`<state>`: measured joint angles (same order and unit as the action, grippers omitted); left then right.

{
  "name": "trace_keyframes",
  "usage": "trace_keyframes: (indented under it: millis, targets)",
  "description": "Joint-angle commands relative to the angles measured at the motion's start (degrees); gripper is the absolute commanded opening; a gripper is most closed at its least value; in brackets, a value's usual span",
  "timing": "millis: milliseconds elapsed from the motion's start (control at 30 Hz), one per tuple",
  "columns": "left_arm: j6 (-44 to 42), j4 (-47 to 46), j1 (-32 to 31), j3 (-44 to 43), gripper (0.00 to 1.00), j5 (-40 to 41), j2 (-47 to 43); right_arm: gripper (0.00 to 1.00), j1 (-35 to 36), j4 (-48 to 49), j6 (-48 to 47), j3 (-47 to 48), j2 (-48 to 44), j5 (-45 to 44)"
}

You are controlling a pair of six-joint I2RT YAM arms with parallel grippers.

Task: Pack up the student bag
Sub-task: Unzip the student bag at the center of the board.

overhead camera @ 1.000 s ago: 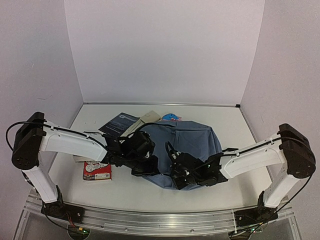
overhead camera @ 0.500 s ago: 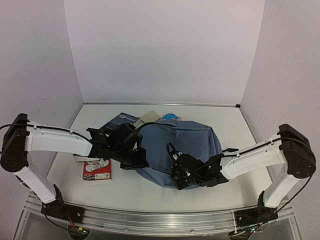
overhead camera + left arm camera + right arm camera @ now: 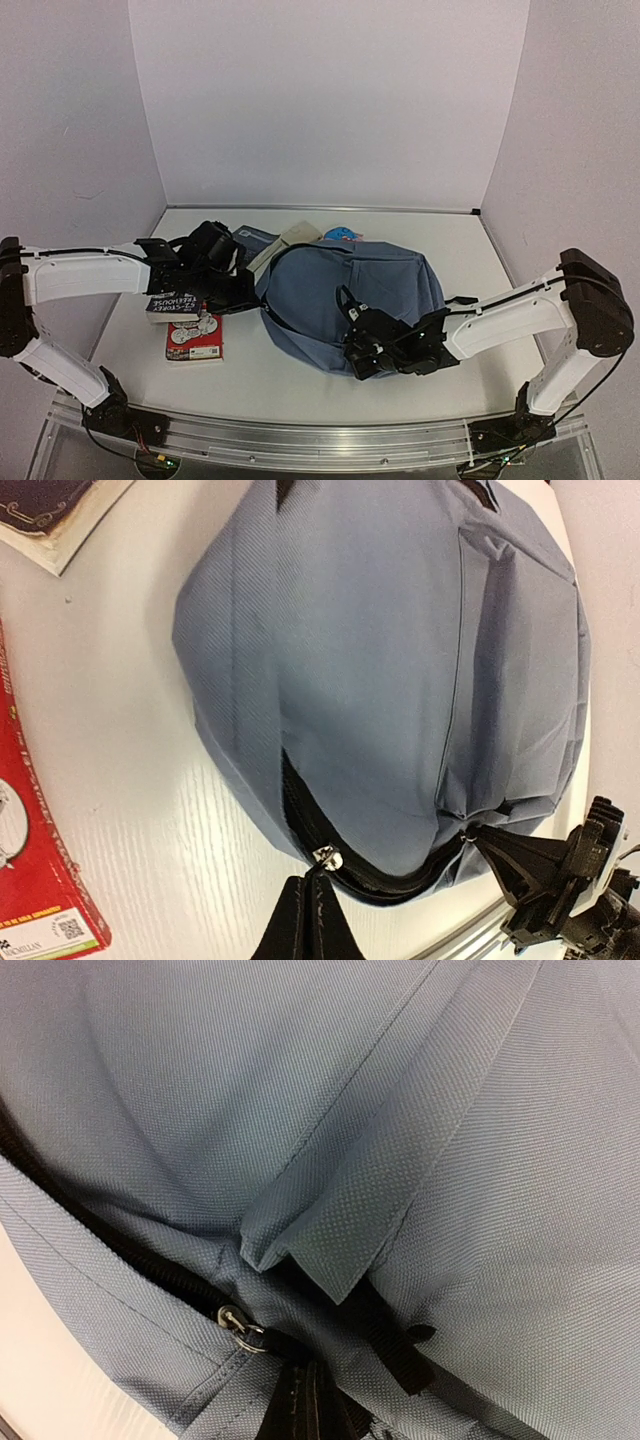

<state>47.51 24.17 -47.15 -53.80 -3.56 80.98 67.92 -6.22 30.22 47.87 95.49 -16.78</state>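
A: Left of the student bag point(image 3: 350, 290), what to log?

B: Red book point(image 3: 195, 342) flat on the table point(image 3: 470, 260), near the bag's near-left side, apart from it. Printed book point(image 3: 172, 304) also left of the bag, partly under the left arm. Dark-covered book point(image 3: 255, 240) off the bag's far-left corner. Beige flat item point(image 3: 298, 236) and a small blue item point(image 3: 342, 235) along the bag's far edge, too small to identify.

A: Left gripper point(image 3: 306, 900)?

B: At the bag's left rim. Fingers together, no gap between them. Tips right at the metal zip slider point(image 3: 324, 858), touching or nearly so. Cannot tell whether the pull tab sits nipped between them.

A: The bag itself?

B: Lying flat mid-table, grey-blue face up, front pocket point(image 3: 520, 670) on its right half. Zip parted along the near-left rim, with dark lining point(image 3: 300, 810) showing as a narrow band.

A: Right gripper point(image 3: 306, 1385)?

B: At the bag's near edge, just right of the parted zip. Fingers closed, tips pushed into the fabric under a raised fold. Second slider ring point(image 3: 240, 1325) just left of the tips and a black strap point(image 3: 395, 1350) just right. Cannot tell what, if anything, lies pinched between them.
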Motion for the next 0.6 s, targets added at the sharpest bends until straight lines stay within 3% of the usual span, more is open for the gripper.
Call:
trace_keyframes:
  millis: [0,200,233,300,367,467,567]
  targets:
    - [-6.1,0.6,4.6,-1.7,0.00,-3.1,-2.7,0.00,0.0,-1.4,0.8,-0.6,-2.5,-2.4]
    - [-15.0,5.1,5.6,-9.5,0.00,-9.1,0.3,0.00,0.0,-1.0,1.1,-0.3,-4.3,-1.6]
    - [-16.3,5.1,5.7,-10.3,0.00,-11.4,0.7,0.06,-0.1,-0.9,1.1,-0.1,-4.8,-1.4]
    - [-19.8,7.1,5.9,-12.8,0.00,-16.3,2.1,0.30,-0.1,-0.9,1.3,0.2,-6.0,-1.5]
    - [-23.5,11.6,6.1,-16.5,0.00,-18.8,4.4,0.47,-0.1,-0.9,1.3,0.6,-7.3,-1.7]
    - [-28.0,16.9,6.3,-21.5,0.00,-21.4,7.2,0.64,-0.1,-0.8,1.6,1.6,-9.3,-1.4]
    - [-31.3,16.7,6.6,-23.5,0.00,-26.2,8.2,0.73,-0.1,1.2,1.7,2.9,-11.8,-0.1]
